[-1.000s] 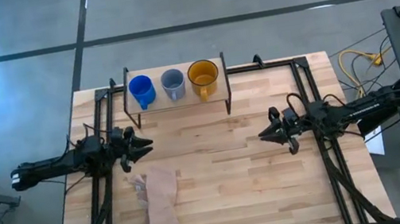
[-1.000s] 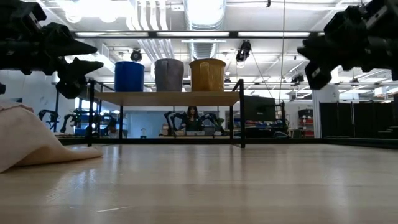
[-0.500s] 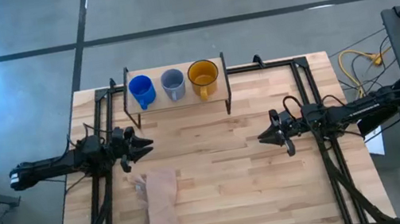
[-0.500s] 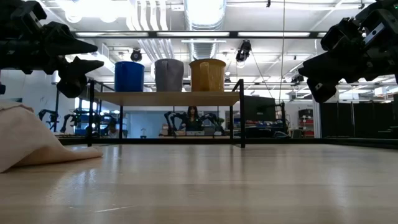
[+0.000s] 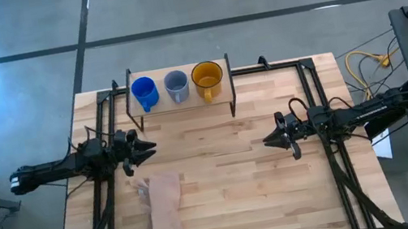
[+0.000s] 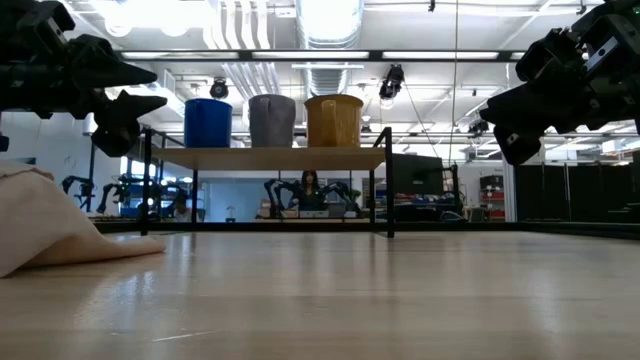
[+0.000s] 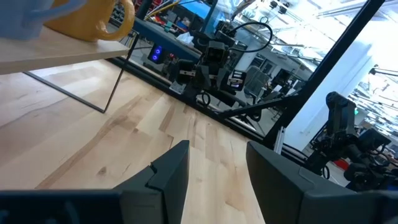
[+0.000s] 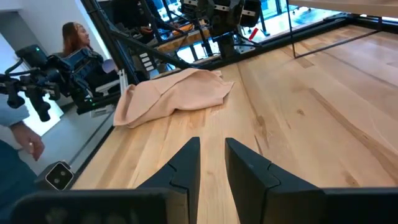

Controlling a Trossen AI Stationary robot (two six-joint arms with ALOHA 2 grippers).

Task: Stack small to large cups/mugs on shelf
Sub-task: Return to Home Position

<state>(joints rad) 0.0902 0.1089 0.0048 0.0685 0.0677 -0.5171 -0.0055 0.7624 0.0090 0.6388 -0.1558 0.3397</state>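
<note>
Three mugs stand upright, side by side, on the shelf (image 5: 182,103) at the table's far edge: bright blue mug (image 5: 144,93) on the left, grey-blue mug (image 5: 176,85) in the middle, yellow-orange mug (image 5: 207,76) on the right. The low view shows them in the same order on the board (image 6: 265,157). My left gripper (image 5: 151,147) hovers open above the table, near-left of the shelf. My right gripper (image 5: 267,142) hovers near-right of the shelf, its fingers a narrow gap apart (image 8: 212,149). Both point toward the table's middle.
A tan cloth-like bag (image 5: 163,211) lies on the table near the near edge, just below my left gripper, and also shows in the right wrist view (image 8: 174,93). Black frame rails (image 5: 103,204) run along both table sides. A person (image 8: 73,37) stands beyond the table.
My right gripper has dipped a little lower, then held still. The mugs, shelf and bag have stayed where they were.
</note>
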